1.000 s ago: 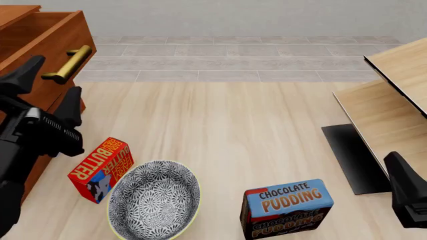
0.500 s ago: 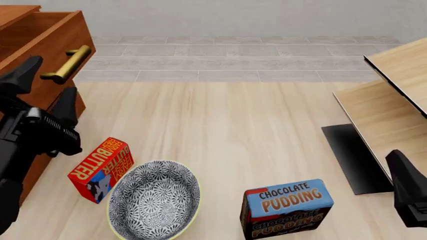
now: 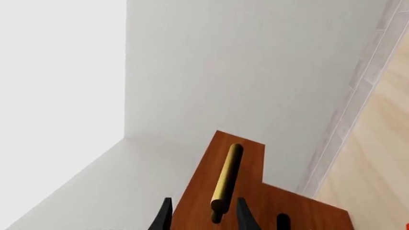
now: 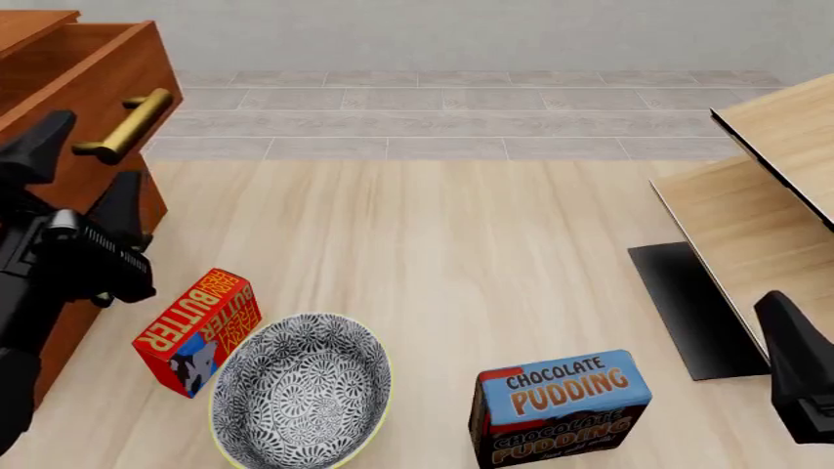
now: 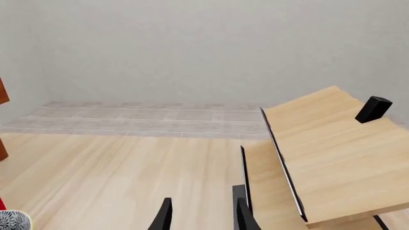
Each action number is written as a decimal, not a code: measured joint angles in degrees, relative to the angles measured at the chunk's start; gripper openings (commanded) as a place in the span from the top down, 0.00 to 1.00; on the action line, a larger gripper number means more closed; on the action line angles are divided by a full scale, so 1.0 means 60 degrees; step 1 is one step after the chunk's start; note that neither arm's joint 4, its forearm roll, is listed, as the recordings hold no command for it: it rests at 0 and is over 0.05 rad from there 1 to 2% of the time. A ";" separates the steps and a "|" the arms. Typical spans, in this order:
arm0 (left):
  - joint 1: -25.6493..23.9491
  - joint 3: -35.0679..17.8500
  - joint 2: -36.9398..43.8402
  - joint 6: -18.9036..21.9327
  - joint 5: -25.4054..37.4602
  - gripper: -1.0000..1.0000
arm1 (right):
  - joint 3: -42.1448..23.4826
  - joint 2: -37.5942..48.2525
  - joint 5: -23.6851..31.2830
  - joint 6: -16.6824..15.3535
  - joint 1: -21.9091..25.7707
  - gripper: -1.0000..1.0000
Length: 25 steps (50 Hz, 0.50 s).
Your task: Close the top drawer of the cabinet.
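Note:
The reddish-brown cabinet (image 4: 26, 24) stands at the far left of the front view. Its top drawer (image 4: 141, 73) is pulled out, with the brass bar handle (image 4: 124, 125) on its flat front. My left gripper (image 4: 81, 176) is open, its fingers spread on either side of the drawer front just below the handle. In the left wrist view the handle (image 3: 227, 182) lies between the two fingertips (image 3: 243, 216), against the drawer front (image 3: 201, 196). My right gripper (image 4: 795, 376) is open and empty at the lower right, far from the cabinet; in the right wrist view its fingers (image 5: 164, 214) stand apart.
A red butter box (image 4: 195, 330), a patterned bowl (image 4: 303, 391) and a chocolate pudding box (image 4: 561, 405) lie on the wooden floor near the front. Pale light-wood furniture (image 4: 769, 195) fills the right side, also in the right wrist view (image 5: 326, 143).
My left gripper has moved a little to the left and the drawer front with its handle has shifted slightly left with it. The right arm has barely moved.

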 measured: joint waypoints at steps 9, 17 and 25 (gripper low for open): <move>0.0123 -0.0011 0.0003 0.0000 0.0006 0.00 | 0.0006 0.0000 -0.0010 0.0002 0.0015 0.00; 0.0241 -0.0024 -0.0001 -0.0027 0.0021 0.00 | 0.0014 0.0000 -0.0004 0.0014 0.0024 0.00; 0.0312 -0.0034 -0.0006 0.0009 0.0037 0.00 | -0.0001 0.0000 0.0013 0.0026 0.0045 0.00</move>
